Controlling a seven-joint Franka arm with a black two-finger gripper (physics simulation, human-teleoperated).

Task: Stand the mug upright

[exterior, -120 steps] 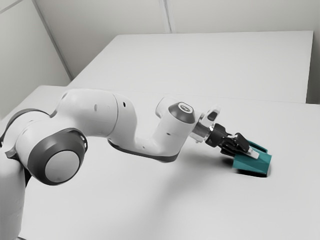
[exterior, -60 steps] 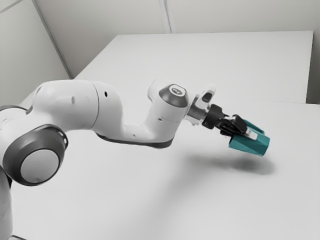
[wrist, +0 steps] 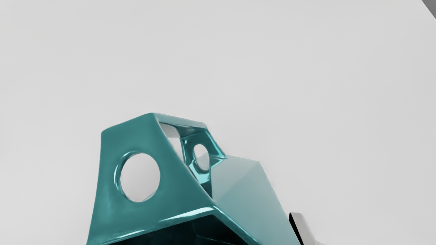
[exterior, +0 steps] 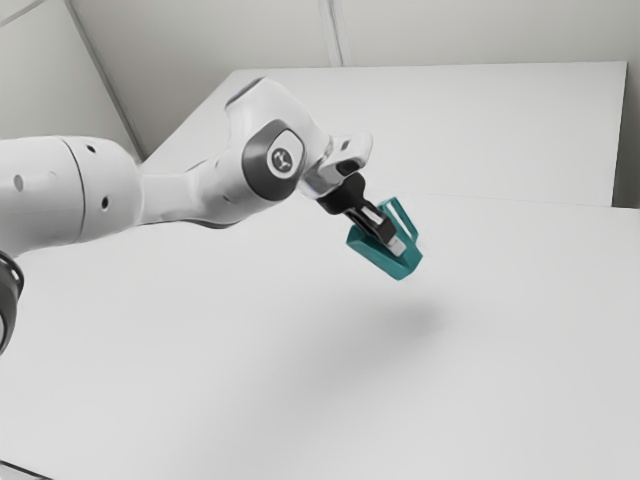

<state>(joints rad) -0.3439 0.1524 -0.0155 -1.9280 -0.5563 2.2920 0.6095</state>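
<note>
Raised higher above the flat white surface, inside its far edge, the faceted teal mug tilts, pinched in my black fingers; it needs righting before lowering

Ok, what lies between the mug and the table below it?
Open air, as the exterior view shows: the mug is raised off the table, with a soft shadow beneath.

A pale fingertip touches the teal mug (round holes and all).
</note>
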